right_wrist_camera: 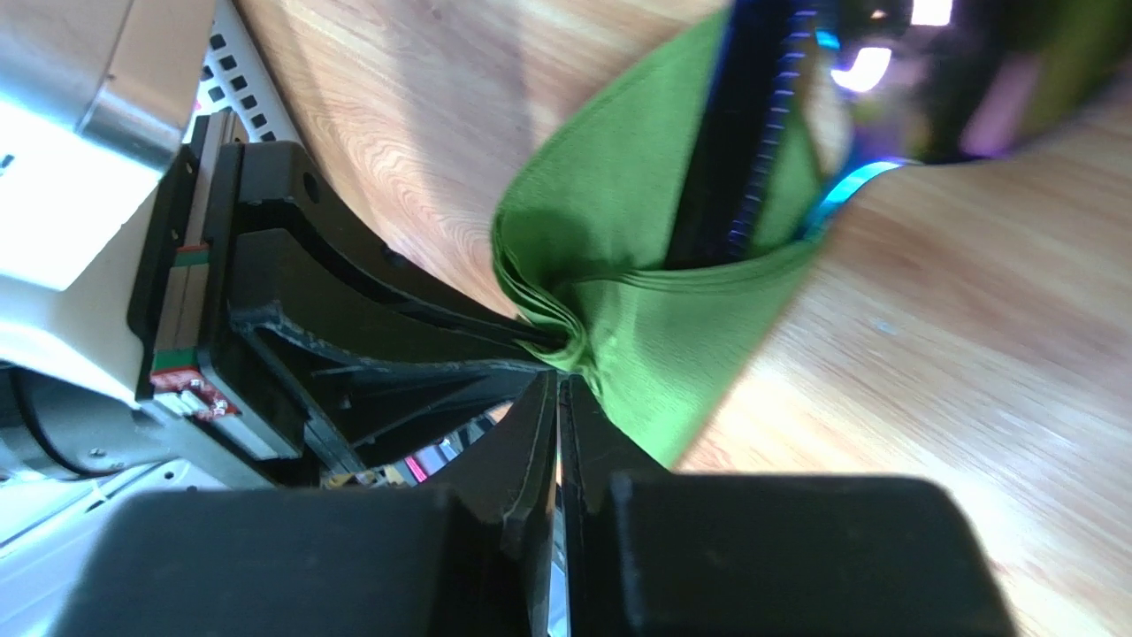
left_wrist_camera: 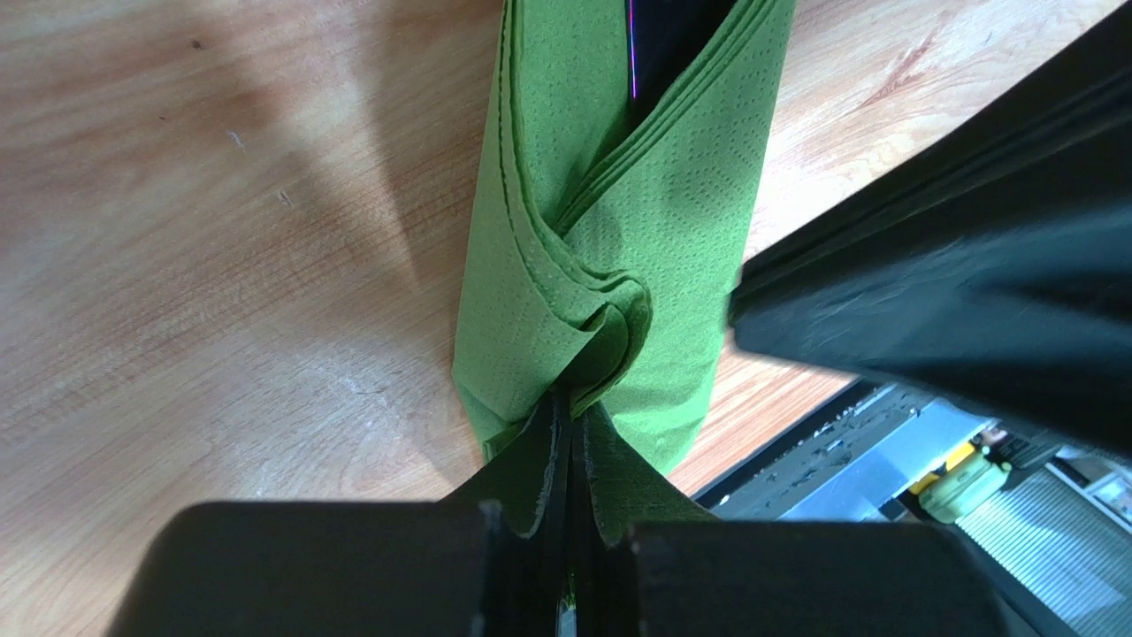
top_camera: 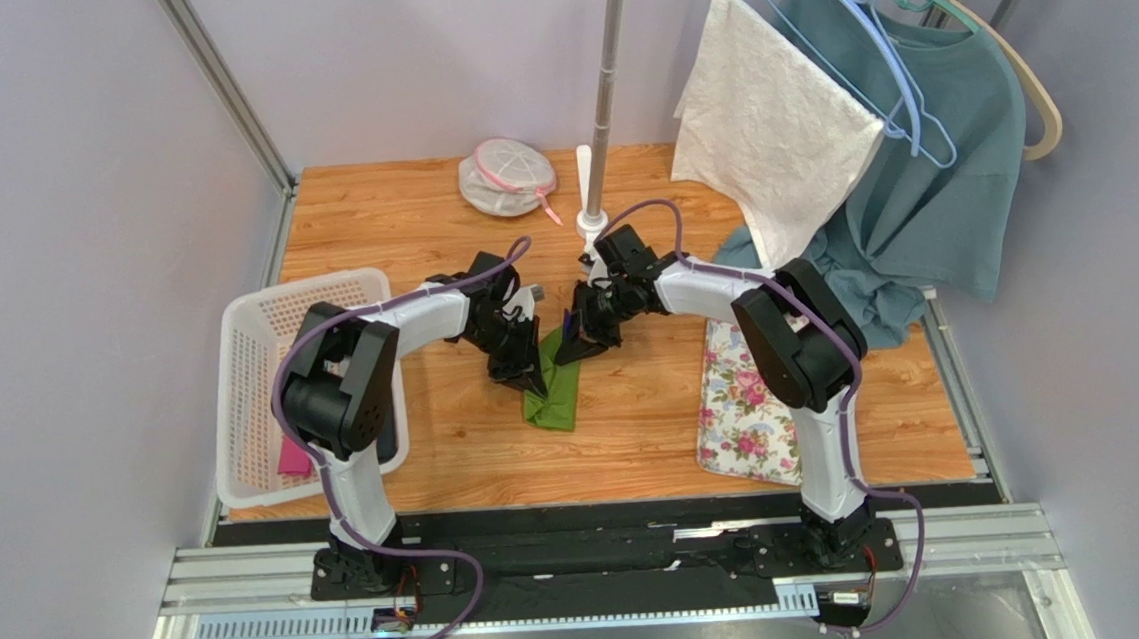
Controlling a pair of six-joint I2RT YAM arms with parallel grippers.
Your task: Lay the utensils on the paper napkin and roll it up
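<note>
Paper napkin point(top_camera: 555, 385) sits near the centre of the top view on the wooden table point(top_camera: 403, 219), folded into a narrow green bundle between the two claws; more a long pouch than a flat sheet. Utensils point(left_wrist_camera: 660, 47) look to be inside; the left wrist view shows a dark stick with a purple edge poking out of the folds at the top of the frame, and the right wrist view has a dark bluish stick running out of the green toward the upper middle; how many are in there I can't tell.

Left gripper point(left_wrist_camera: 569, 431) has its fingers pressed together on a bunched bit of the napkin, bottom centre of its own view; right gripper point(right_wrist_camera: 558, 392) is nearly shut but empty, close by the napkin, bottom centre of its view; only the left is clamped on paper, nothing else.

My read: loading is done and the wrap is partway; the layers overlap loosely and one end gapes open in the upper part of the left wrist frame, so it's a fold, not a proper tight roll yet. What's left, I reckon, is rolling the bundle over on itself so it doesn't spring open.
</note>
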